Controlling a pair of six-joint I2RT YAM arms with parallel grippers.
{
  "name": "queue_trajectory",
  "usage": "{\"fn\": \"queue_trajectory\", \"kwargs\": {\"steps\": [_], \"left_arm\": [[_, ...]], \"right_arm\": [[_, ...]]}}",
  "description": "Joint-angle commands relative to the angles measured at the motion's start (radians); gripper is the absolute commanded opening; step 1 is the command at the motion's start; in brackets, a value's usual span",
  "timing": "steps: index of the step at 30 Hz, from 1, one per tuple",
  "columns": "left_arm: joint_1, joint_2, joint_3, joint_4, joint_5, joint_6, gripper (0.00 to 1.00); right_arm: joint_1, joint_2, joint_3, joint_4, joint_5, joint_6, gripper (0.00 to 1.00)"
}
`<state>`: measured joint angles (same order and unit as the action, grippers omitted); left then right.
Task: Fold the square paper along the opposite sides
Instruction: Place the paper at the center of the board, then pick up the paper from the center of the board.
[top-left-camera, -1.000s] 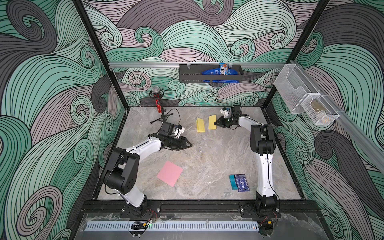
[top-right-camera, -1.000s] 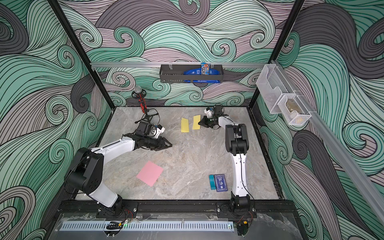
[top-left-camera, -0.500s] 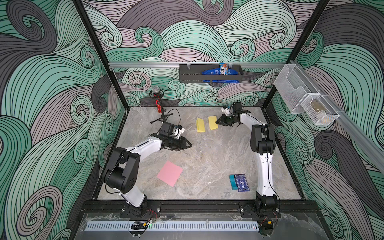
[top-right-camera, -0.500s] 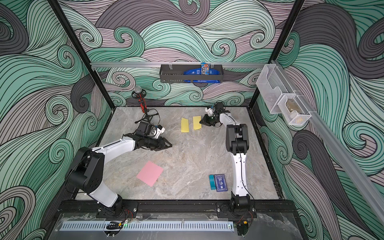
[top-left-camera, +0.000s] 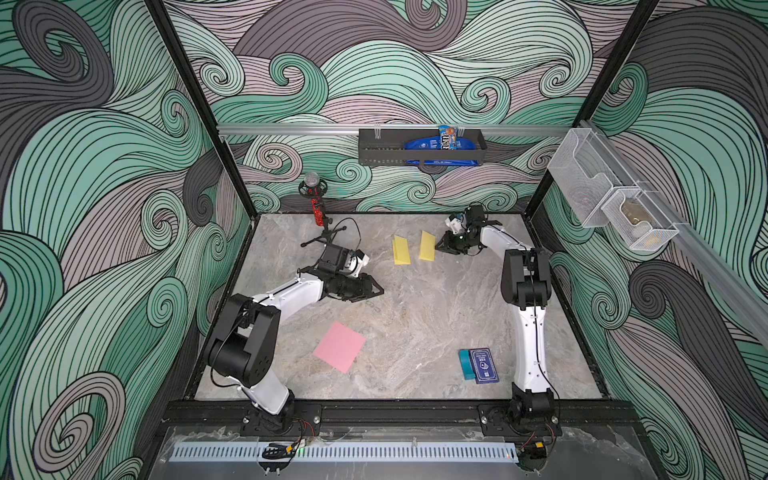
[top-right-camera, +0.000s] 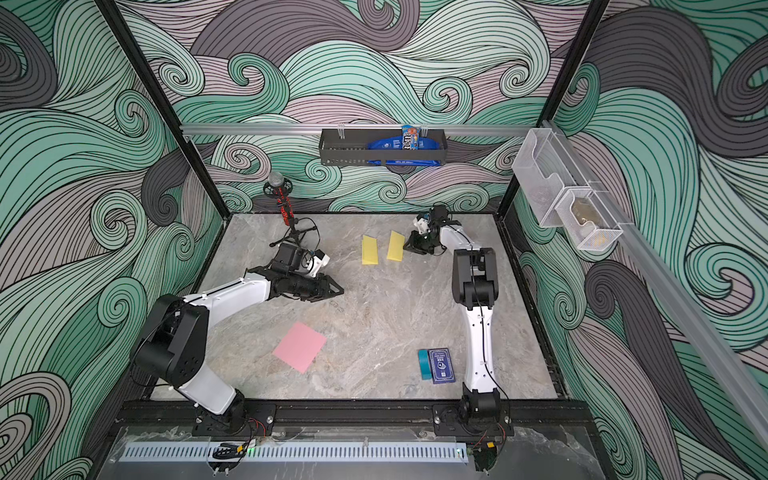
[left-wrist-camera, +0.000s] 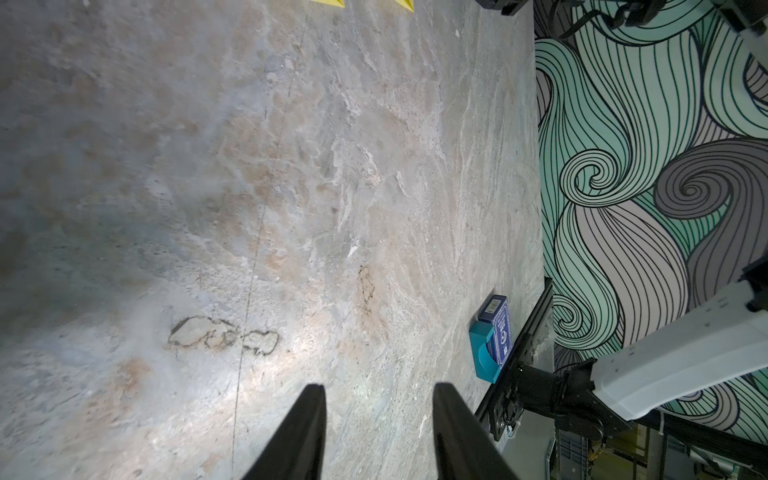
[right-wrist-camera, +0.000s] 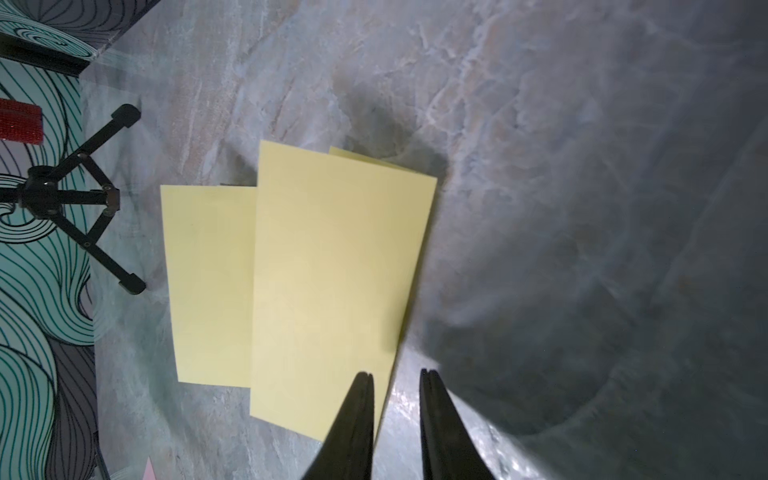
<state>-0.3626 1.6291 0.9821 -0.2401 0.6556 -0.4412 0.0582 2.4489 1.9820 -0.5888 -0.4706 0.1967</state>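
Two yellow papers, each folded in half, lie at the back of the table (top-left-camera: 401, 250) (top-left-camera: 427, 246), and show in the right wrist view too (right-wrist-camera: 208, 282) (right-wrist-camera: 332, 282). My right gripper (right-wrist-camera: 397, 374) stands low at the nearer folded paper's edge, in both top views (top-left-camera: 438, 245) (top-right-camera: 406, 246). Its jaws are slightly open with bare table in the gap. One fingertip (right-wrist-camera: 362, 380) overlaps the paper's corner. A pink square paper (top-left-camera: 340, 347) (top-right-camera: 300, 347) lies flat and unfolded at the front left. My left gripper (top-left-camera: 380, 291) (left-wrist-camera: 378, 388) hovers open and empty above the table's middle.
A blue card box with a teal piece beside it (top-left-camera: 478, 365) lies by the right arm's base. A microphone on a black tripod (top-left-camera: 318, 208) stands at the back left. A black wall basket (top-left-camera: 422, 147) and clear bins (top-left-camera: 611, 203) hang above the table.
My right gripper's jaws have parted at the edge of the nearer yellow folded paper, which now lies free. The left arm has not moved.
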Motion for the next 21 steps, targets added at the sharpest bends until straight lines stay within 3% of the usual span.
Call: {"fn": "queue_trajectory", "kwargs": {"steps": [1,4,7,11,13,16,21], "left_arm": [[0.027,-0.050,0.037,-0.086,-0.083,-0.001,0.44],[0.072,-0.117,-0.002,-0.140,-0.147,-0.018,0.46],[0.138,-0.227,-0.083,-0.180,-0.245,-0.031,0.55],[0.218,-0.354,-0.210,-0.200,-0.355,-0.038,0.62],[0.223,-0.388,-0.249,-0.176,-0.424,-0.065,0.69],[0.228,-0.386,-0.267,-0.141,-0.437,-0.082,0.76],[0.259,-0.265,-0.216,-0.225,-0.373,-0.074,0.77]], "right_arm": [[0.025,-0.149,-0.022,-0.005,0.121,0.009,0.24],[0.107,-0.325,-0.209,0.092,0.249,0.021,0.29],[0.241,-0.548,-0.508,0.285,0.288,0.037,0.29],[0.505,-0.731,-0.766,0.411,0.363,0.014,0.35],[0.637,-0.776,-0.841,0.436,0.397,0.024,0.39],[0.837,-0.808,-0.943,0.495,0.442,-0.003,0.45],[1.082,-0.753,-0.959,0.520,0.656,-0.035,0.55]]}}
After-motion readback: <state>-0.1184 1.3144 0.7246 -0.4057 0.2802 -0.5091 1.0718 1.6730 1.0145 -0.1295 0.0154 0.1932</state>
